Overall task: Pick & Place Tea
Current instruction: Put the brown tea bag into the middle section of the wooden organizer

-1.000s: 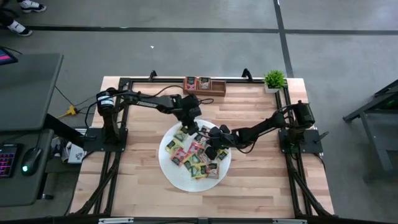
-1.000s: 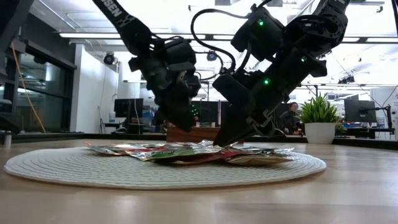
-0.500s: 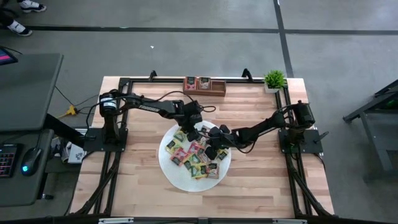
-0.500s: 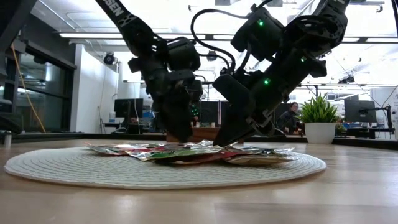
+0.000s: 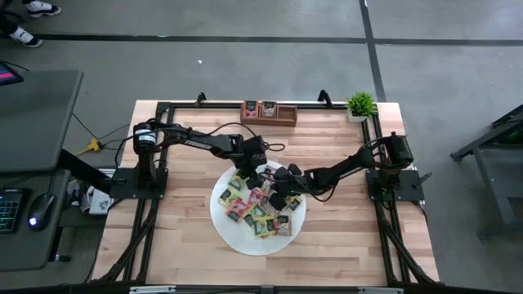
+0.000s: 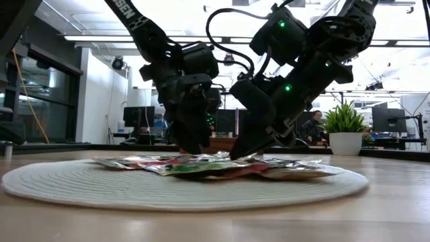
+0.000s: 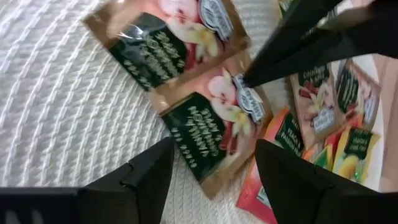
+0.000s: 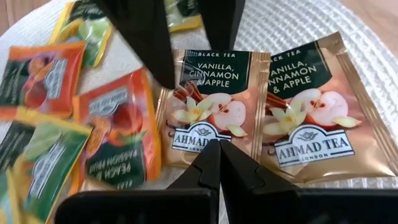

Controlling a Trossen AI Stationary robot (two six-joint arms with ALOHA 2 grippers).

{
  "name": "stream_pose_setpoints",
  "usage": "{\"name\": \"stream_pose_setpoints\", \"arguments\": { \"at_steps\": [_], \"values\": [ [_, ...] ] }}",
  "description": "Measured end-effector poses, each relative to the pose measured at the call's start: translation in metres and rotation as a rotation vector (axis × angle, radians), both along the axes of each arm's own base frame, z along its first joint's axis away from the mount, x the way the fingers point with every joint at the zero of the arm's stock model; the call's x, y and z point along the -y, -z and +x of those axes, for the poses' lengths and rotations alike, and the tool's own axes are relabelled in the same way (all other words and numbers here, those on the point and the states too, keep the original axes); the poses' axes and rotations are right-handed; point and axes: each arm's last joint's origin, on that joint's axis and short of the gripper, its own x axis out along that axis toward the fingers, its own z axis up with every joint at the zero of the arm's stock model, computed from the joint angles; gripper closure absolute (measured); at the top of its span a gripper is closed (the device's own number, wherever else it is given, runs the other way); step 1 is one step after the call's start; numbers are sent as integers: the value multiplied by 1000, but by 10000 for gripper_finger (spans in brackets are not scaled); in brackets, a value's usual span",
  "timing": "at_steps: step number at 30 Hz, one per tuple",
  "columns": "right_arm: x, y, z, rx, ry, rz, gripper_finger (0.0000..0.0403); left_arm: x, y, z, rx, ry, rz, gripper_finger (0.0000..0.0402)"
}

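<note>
The setting is a robotics lab or open-plan technical workspace. A light wooden tabletop [image 5: 196,237] stands on a grey concrete floor [image 5: 245,65] marked with dark lines, and two dark robot arms are mounted on black frames at its left and right edges. To the left of the table stands a grey desk [image 5: 37,106] with a backlit keyboard [image 5: 11,211] and a mouse [image 5: 33,219]. In the low view, the room beyond the table shows long ceiling light strips [image 6: 101,38], glass partitions [image 6: 40,101], computer monitors [image 6: 384,119] on workstations and a seated person [image 6: 314,128]. A small potted plant [image 6: 345,131] stands at the tabletop's far right corner.
</note>
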Motion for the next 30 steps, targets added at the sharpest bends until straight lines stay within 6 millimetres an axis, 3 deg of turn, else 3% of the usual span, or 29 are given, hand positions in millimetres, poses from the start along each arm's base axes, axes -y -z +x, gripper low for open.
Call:
{"name": "stream_pose_setpoints", "arguments": {
  "at_steps": [5,9,21,30],
  "values": [
    [0,0,0,0,-4,-6,403,0,0,0,-2,-2,3,177],
    [0,0,0,0,-3,-6,403,0,1,0,-4,0,-2,201],
    [0,0,0,1,-2,-7,403,0,2,-1,-3,23,14,386],
    [0,0,0,2,-1,-7,403,0,2,-1,7,42,30,399]
  ]
}}
